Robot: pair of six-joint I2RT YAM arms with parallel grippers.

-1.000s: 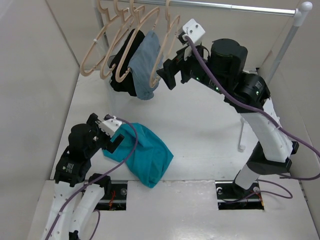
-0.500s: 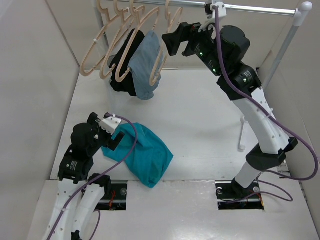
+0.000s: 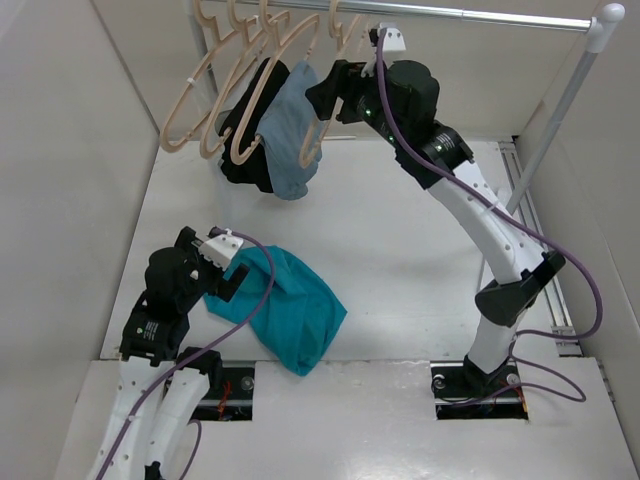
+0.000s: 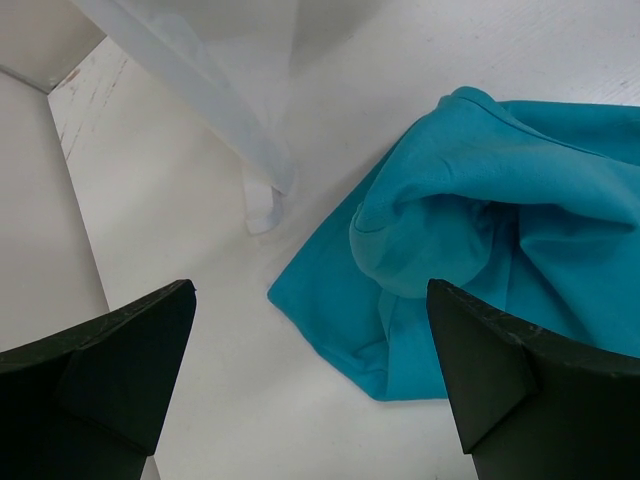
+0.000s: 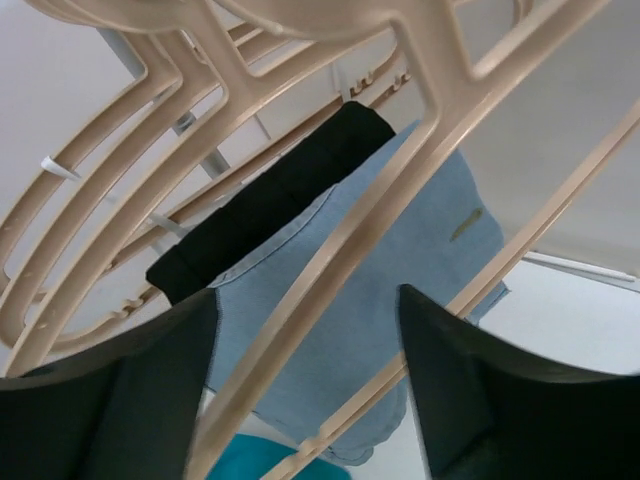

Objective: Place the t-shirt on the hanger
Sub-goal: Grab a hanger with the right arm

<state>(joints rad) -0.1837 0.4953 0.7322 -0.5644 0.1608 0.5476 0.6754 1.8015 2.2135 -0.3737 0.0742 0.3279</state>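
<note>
The teal t-shirt [image 3: 292,308] lies crumpled on the table at the near left and also shows in the left wrist view [image 4: 480,240]. My left gripper [image 3: 226,272] is open and empty above the shirt's left edge, with teal cloth and bare table showing between its fingers [image 4: 110,370]. The hanger [image 3: 345,40] is the rightmost of several beige ones on the rail. My right gripper [image 3: 326,95] is raised at it and open. In the right wrist view the hanger's sloping arm [image 5: 340,260] runs between the two spread fingers [image 5: 500,400], and neither is closed on it.
A grey-blue garment [image 3: 290,130] and a black garment [image 3: 248,135] hang on the other hangers [image 3: 205,100] just left of my right gripper. The metal rail [image 3: 480,15] runs along the top, its upright post [image 3: 560,110] at the right. Walls close in on the left.
My right arm has swung left and down along the rail, bringing its open gripper onto the rightmost hanger. The left arm and the t-shirt have hardly moved.
</note>
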